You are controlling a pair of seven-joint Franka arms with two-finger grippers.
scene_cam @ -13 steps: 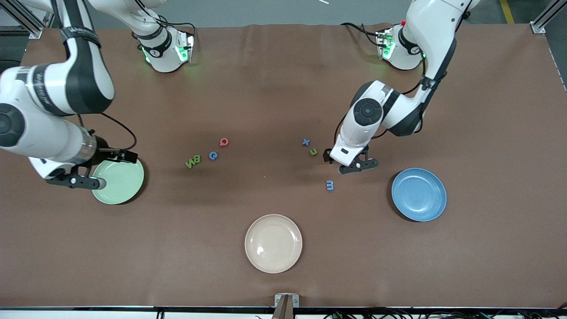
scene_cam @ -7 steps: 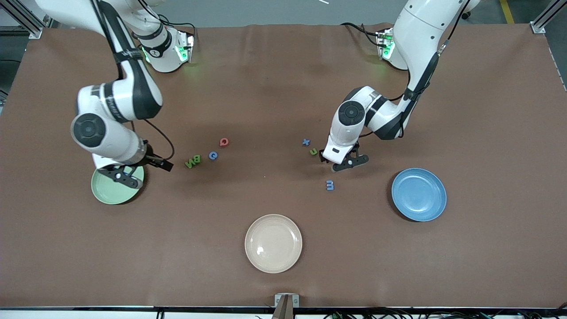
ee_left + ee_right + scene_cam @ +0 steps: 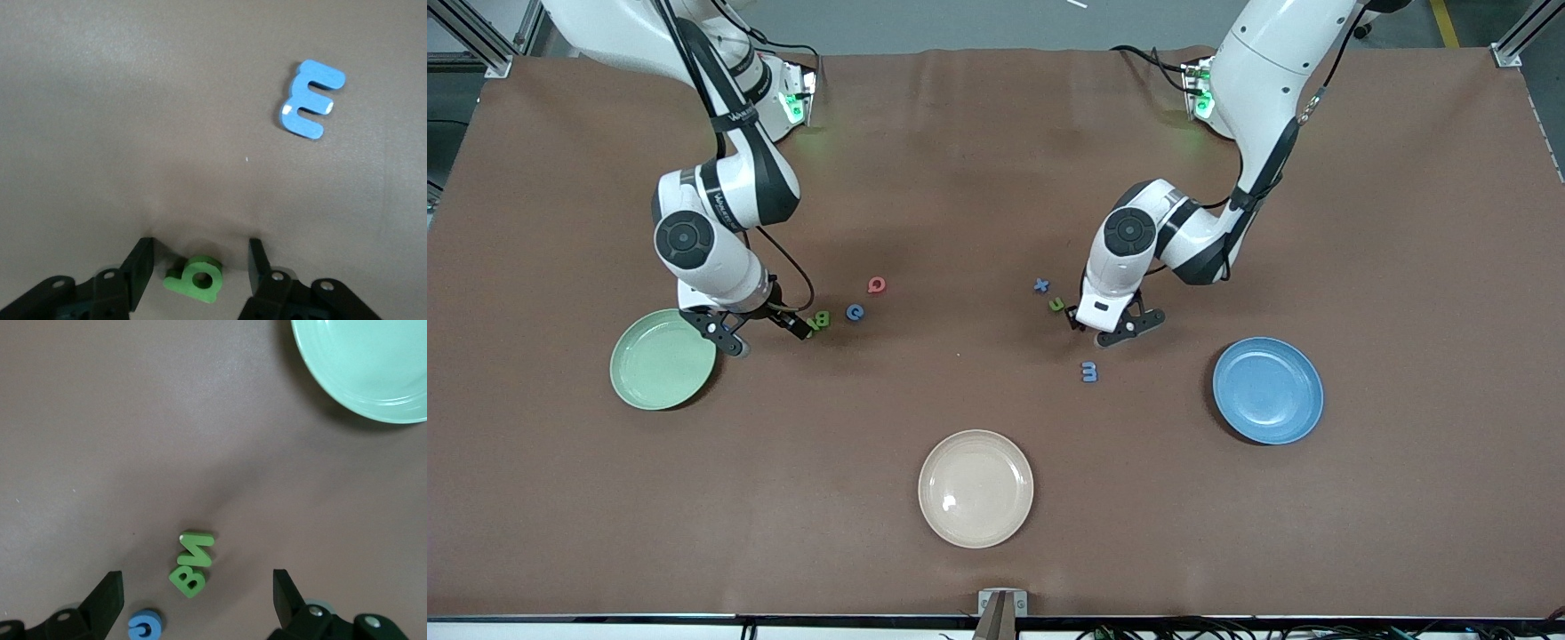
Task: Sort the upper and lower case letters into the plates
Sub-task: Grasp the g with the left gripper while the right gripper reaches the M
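Two plates: green plate (image 3: 662,359) toward the right arm's end, blue plate (image 3: 1267,389) toward the left arm's end; both round, shallow, smooth plastic, nothing in them.
Letters: flat and chunky; green pair (image 3: 191,563) touching, blue one (image 3: 145,626) beside them, red one (image 3: 877,284) a little farther from the front camera; blue m (image 3: 309,101), small green letter (image 3: 196,278), blue cross (image 3: 1041,285).
Right gripper (image 3: 197,607): jaws spread wide, holding nothing, over the green pair.
Left gripper (image 3: 199,273): jaws partly open, straddling the small green letter; contact unclear.
Other: cream plate (image 3: 975,488) nearest the front camera.
Surface: matte brown cloth (image 3: 996,160), faintly creased.
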